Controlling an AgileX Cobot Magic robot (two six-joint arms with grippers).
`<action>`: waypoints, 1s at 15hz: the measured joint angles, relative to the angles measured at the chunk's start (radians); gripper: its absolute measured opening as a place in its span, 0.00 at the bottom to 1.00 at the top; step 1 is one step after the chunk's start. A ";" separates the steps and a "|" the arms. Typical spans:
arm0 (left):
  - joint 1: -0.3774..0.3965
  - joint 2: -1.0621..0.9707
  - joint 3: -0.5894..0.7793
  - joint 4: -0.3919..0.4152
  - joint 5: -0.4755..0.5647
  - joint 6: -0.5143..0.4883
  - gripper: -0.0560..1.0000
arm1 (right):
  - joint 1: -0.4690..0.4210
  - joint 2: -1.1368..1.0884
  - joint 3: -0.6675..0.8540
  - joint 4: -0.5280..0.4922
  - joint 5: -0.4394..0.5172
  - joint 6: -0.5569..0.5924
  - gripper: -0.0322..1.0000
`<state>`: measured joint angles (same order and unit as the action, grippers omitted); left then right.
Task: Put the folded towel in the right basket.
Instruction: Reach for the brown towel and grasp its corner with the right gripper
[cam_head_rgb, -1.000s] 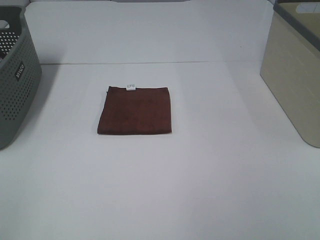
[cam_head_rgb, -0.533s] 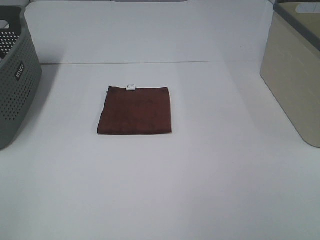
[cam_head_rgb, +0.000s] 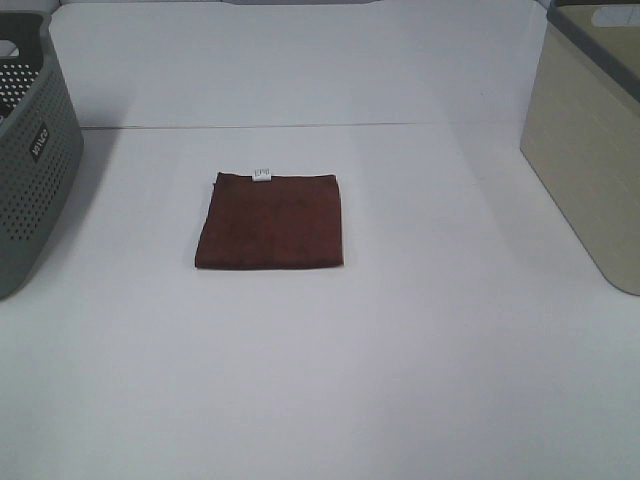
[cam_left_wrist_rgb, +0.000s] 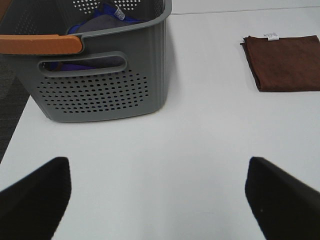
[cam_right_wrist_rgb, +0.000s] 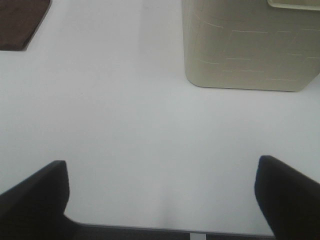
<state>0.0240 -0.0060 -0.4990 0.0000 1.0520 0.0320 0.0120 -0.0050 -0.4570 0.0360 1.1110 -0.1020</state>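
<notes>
A folded dark brown towel (cam_head_rgb: 271, 221) with a small white tag lies flat on the white table, left of centre. It also shows in the left wrist view (cam_left_wrist_rgb: 284, 62) and its corner in the right wrist view (cam_right_wrist_rgb: 20, 21). The right basket (cam_head_rgb: 590, 140) is beige with a grey rim and stands at the right edge; it shows in the right wrist view (cam_right_wrist_rgb: 250, 45). My left gripper (cam_left_wrist_rgb: 157, 200) is open and empty, near the table's front. My right gripper (cam_right_wrist_rgb: 162, 200) is open and empty over the table's front edge. Neither arm shows in the exterior high view.
A grey perforated basket (cam_head_rgb: 30, 160) stands at the left edge; in the left wrist view (cam_left_wrist_rgb: 100, 75) it holds blue and grey cloth and has an orange handle. A white back wall (cam_head_rgb: 300, 60) rises behind the table.
</notes>
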 joint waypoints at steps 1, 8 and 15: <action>0.000 0.000 0.000 0.000 0.000 0.000 0.89 | 0.000 0.000 0.000 0.000 0.000 0.000 0.97; 0.000 0.000 0.000 0.000 0.000 0.000 0.89 | 0.000 0.000 0.000 0.000 0.000 0.000 0.97; 0.000 0.000 0.000 0.000 0.000 0.000 0.89 | 0.000 0.000 0.000 0.000 0.000 0.000 0.97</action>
<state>0.0240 -0.0060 -0.4990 0.0000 1.0520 0.0320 0.0120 -0.0050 -0.4570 0.0360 1.1110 -0.1020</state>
